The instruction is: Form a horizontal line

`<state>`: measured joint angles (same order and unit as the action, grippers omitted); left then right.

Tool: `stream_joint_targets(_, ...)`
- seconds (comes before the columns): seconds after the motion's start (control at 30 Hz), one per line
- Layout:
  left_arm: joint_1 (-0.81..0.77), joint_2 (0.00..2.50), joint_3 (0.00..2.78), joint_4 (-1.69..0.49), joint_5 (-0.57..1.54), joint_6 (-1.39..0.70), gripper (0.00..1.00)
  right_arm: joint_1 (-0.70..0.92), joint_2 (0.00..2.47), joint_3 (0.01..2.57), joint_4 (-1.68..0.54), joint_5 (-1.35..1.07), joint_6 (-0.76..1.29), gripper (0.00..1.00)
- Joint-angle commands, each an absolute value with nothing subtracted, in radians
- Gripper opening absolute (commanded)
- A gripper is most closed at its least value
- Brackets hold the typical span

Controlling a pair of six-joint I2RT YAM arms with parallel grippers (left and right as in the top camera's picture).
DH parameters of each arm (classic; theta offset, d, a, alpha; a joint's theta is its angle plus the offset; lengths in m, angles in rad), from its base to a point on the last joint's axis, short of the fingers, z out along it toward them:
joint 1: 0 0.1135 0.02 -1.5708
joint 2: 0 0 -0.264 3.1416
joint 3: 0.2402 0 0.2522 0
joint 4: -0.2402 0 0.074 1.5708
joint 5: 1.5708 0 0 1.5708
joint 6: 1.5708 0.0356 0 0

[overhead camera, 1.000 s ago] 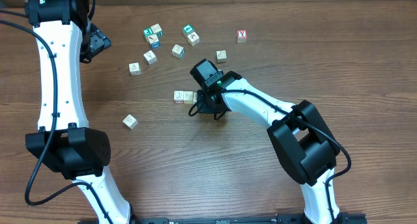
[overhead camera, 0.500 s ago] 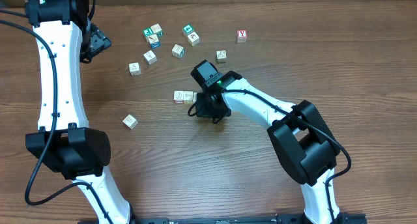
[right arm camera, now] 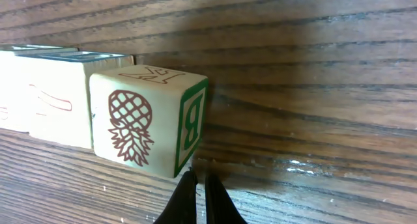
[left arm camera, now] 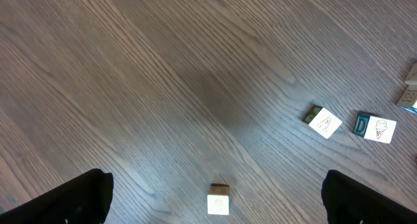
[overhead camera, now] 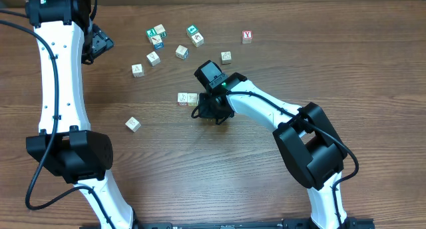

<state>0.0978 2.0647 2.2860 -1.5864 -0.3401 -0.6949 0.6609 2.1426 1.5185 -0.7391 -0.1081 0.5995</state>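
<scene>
The right gripper [right arm camera: 199, 196], its fingers pressed together and holding nothing, stood at the lower corner of the pineapple cube [right arm camera: 146, 123] that ended the horizontal line [overhead camera: 188, 98] near the middle of the table [overhead camera: 200, 176], while the left gripper [overhead camera: 96, 44] hung spread wide and empty.

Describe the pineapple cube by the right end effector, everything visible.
The pineapple cube is a small pale wooden block sitting flat on the table. One face bears a brown pineapple drawing, the adjoining face a green-framed B. Opposite the B face it meets a neighbouring cube. The shut right end effector points at its near corner; contact is unclear.
</scene>
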Motion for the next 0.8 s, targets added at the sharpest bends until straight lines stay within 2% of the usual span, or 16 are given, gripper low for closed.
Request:
stream_joint_targets(0.0,0.091,2.057,2.299,-1.588,-0.34,-0.673,1.0,0.659,2.154,1.531,-0.726,-0.113,0.606,0.04)
stream_joint_targets(0.77,0.091,2.057,2.299,-1.588,-0.34,-0.673,1.0,0.659,2.154,1.491,-0.669,-0.113,0.605,0.04)
